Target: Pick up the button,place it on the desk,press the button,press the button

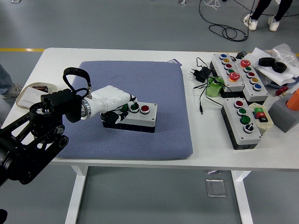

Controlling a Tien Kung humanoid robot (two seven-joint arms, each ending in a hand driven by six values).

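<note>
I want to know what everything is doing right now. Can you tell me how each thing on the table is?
Left hand: over the left end of the button box, fingers curled down on its buttons.
Button box: flat on the blue mat, red button uncovered.
Blue mat: lying flat on the table.
Other button boxes: on the table's right, untouched.
Black plug: loose on the table, cord trailing.

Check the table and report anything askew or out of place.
Nothing is spilled or broken. The button box sits slightly skewed on the blue pad under the left hand; loose cables lie tangled beside the other boxes.
</note>
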